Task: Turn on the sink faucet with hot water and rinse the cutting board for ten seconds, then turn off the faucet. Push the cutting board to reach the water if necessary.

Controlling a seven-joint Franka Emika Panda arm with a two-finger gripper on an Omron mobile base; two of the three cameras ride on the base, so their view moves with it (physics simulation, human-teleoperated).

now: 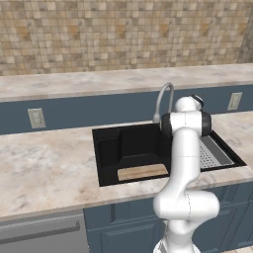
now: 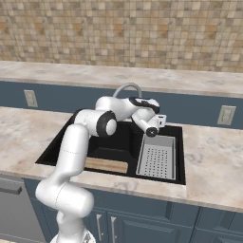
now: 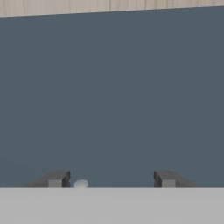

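The white arm reaches forward over the sink (image 2: 61, 142), a black basin sunk in the marbled worktop (image 2: 209, 161). Its gripper (image 2: 161, 121) hangs at the back of the basin, right of the sink faucet (image 2: 127, 88), whose grey spout arches up behind the wrist. The cutting board (image 2: 107, 165) lies flat at the basin's near edge. Just right of it sits the grey perforated tray (image 2: 156, 159). The jaws stand wide open, empty.

The sink (image 1: 111, 148) is matt black, its tray (image 2: 156, 156) perforated grey metal. Inside it the cutting board (image 1: 143, 172) shows pale grained wood. Behind the sink, the faucet (image 1: 164, 96) looks smooth silver-grey; the countertop (image 1: 44, 168) around it is mottled stone.
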